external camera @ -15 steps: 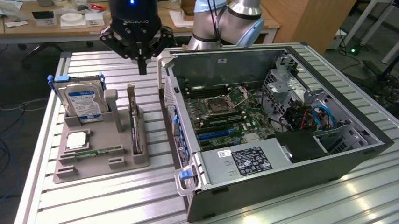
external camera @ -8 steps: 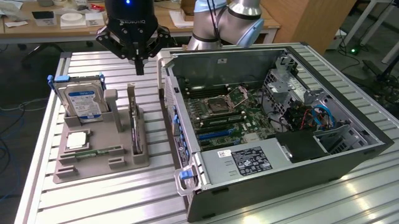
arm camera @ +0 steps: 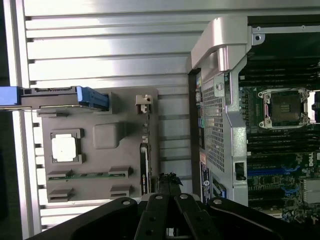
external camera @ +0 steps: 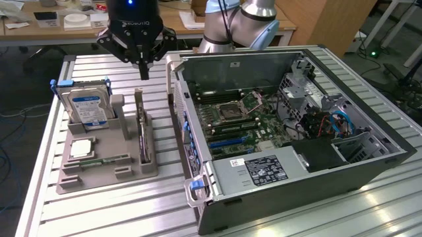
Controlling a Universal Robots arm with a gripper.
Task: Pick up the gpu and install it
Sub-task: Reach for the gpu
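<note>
Hanging over the grey moulded holder, the black gripper keeps its fingers pinched together on nothing. Just beneath, apart from it, the gpu stands on edge in its slot: a thin dark card with a pale bracket end and open air either side. Its face is hard to read. Beside it, an open metal case sits on the ribbed table.

I count one gray parts holder, and in it one hard drive, one gpu, one processor chip and one memory stick. There is one open computer case, with one power supply and one processor socket. I have one gripper.
</note>
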